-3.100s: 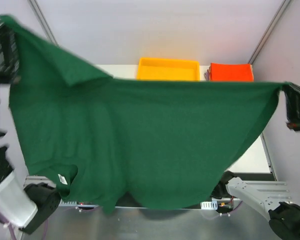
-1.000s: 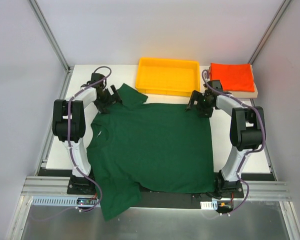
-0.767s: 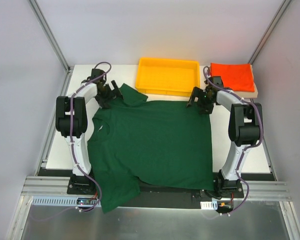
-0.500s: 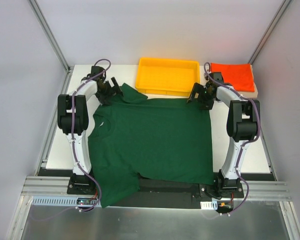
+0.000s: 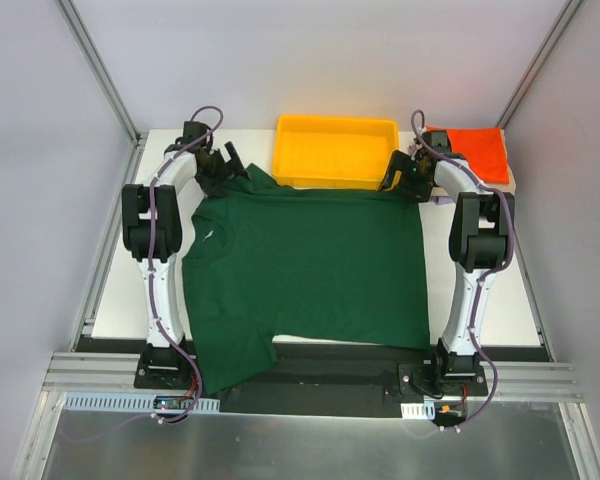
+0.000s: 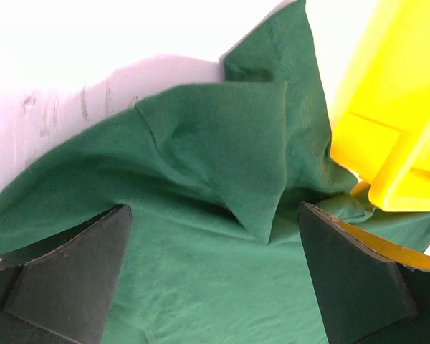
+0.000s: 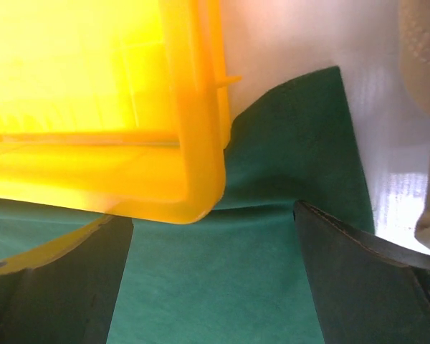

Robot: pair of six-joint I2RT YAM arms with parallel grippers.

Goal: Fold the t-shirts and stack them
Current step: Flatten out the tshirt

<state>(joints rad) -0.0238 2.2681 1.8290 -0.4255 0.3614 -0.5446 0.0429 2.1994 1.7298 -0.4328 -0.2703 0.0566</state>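
Observation:
A large dark green t-shirt lies spread flat on the white table, its lower left sleeve hanging over the near edge. My left gripper hovers open over the shirt's far left corner, where a sleeve lies folded over. My right gripper stands open above the far right corner. In both wrist views the fingers are wide apart, with green cloth below them. A folded orange-red t-shirt rests at the far right.
A yellow plastic tray stands at the far middle; the green shirt's far edge runs along it and under its corner. The tray sits close to my left fingers. Folded pale cloth lies under the orange-red shirt. Frame posts stand at the sides.
The green shirt, earlier held up in the air, now lies on the table. Over the last second both arms reached farther back and the shirt's far edge slid up to the tray.

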